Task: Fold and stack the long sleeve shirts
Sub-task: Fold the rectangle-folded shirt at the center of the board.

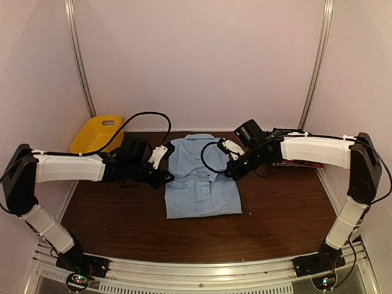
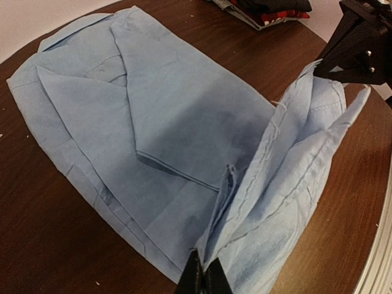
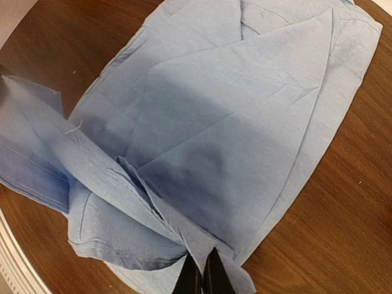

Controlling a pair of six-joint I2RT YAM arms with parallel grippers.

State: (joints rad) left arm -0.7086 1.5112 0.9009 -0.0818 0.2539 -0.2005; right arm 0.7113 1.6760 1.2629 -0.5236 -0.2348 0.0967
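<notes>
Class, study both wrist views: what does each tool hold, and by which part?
The left tool and the right tool each pinch the light blue shirt at one end of its lifted edge.

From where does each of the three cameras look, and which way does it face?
Top external: above, behind the bases, facing down at the table; both arms show.
Left wrist: on the left arm, facing along the left gripper, over the light blue shirt.
Right wrist: on the right arm, facing along the right gripper, over the same shirt.
Shared: both wrist views show its lifted edge.
</notes>
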